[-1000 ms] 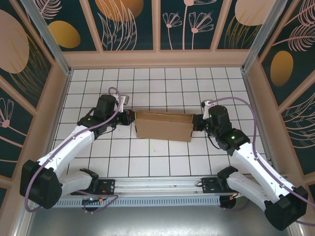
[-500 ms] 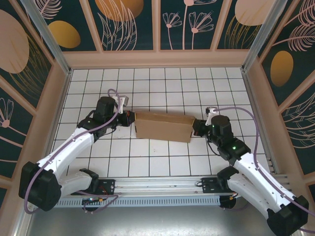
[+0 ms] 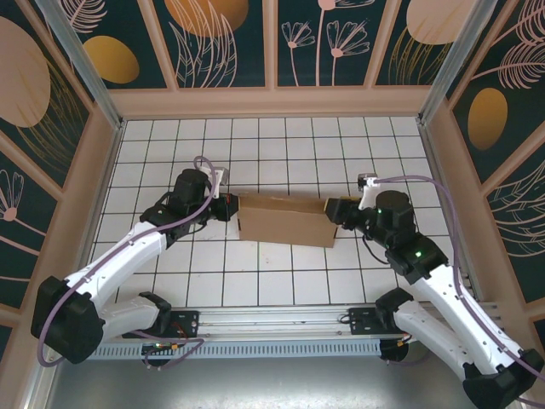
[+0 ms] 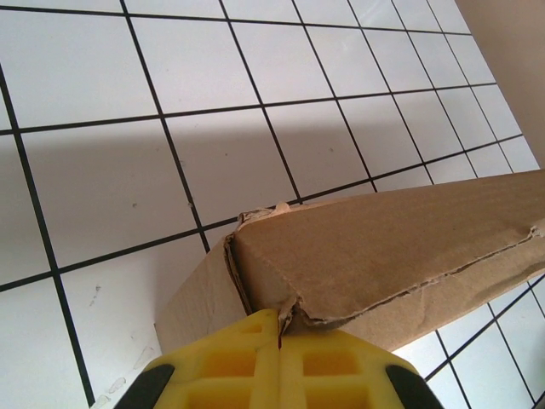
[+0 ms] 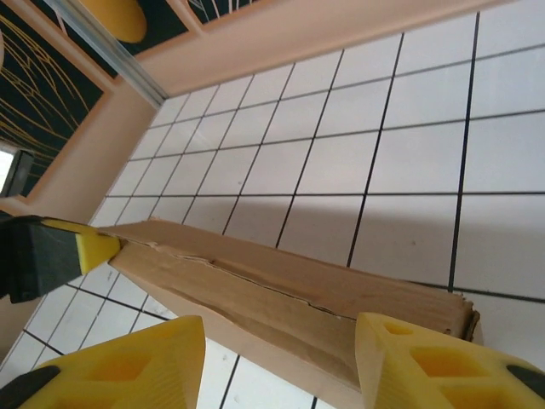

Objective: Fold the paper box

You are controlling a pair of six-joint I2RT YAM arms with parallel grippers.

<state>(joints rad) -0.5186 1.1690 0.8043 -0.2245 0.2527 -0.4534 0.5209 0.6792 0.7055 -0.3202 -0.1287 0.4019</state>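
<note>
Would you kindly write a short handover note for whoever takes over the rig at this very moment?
Left gripper: shut, pinching the left end corner of the paper box.
Right gripper: open, jaws apart on either side of the box's right end, not gripping.
Box: lies on the table between the arms, already folded into a long compact shape.
Left to do: the long seam looks ragged and slightly gaping; probably press it closed, then release the left grip.
</note>
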